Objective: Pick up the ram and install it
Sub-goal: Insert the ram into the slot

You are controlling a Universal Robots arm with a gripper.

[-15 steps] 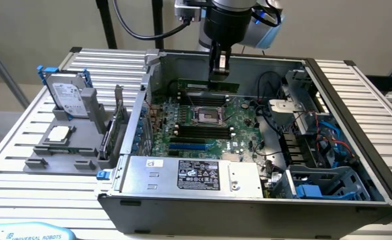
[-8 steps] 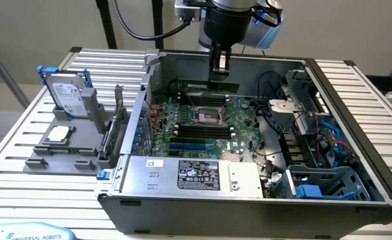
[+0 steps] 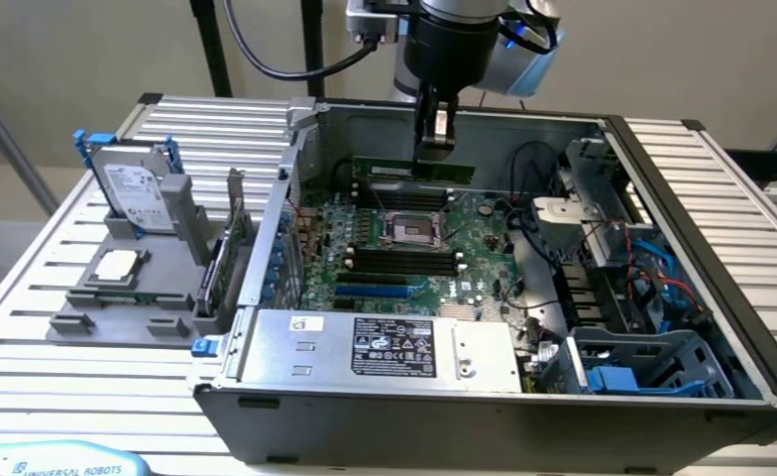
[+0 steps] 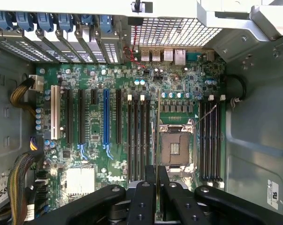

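The ram (image 3: 415,170), a thin green stick, hangs level above the far part of the motherboard inside the open computer case, with my gripper (image 3: 432,149) shut on its top edge. In the wrist view the ram (image 4: 158,131) appears edge-on as a thin line running out from between my gripper (image 4: 157,180) and its closed black fingers. It hovers between the left bank of black memory slots (image 4: 139,136) and the open processor socket (image 4: 174,150), above the board and not seated. More memory slots (image 4: 209,140) lie beyond the socket.
A grey fixture (image 3: 71,322) at the exterior view's left carries a hard drive (image 3: 144,188), a silver processor chip (image 3: 118,263) and an upright expansion card (image 3: 223,258). The power supply (image 3: 382,347) fills the case's near side, and cables and drive bays (image 3: 613,268) crowd the right.
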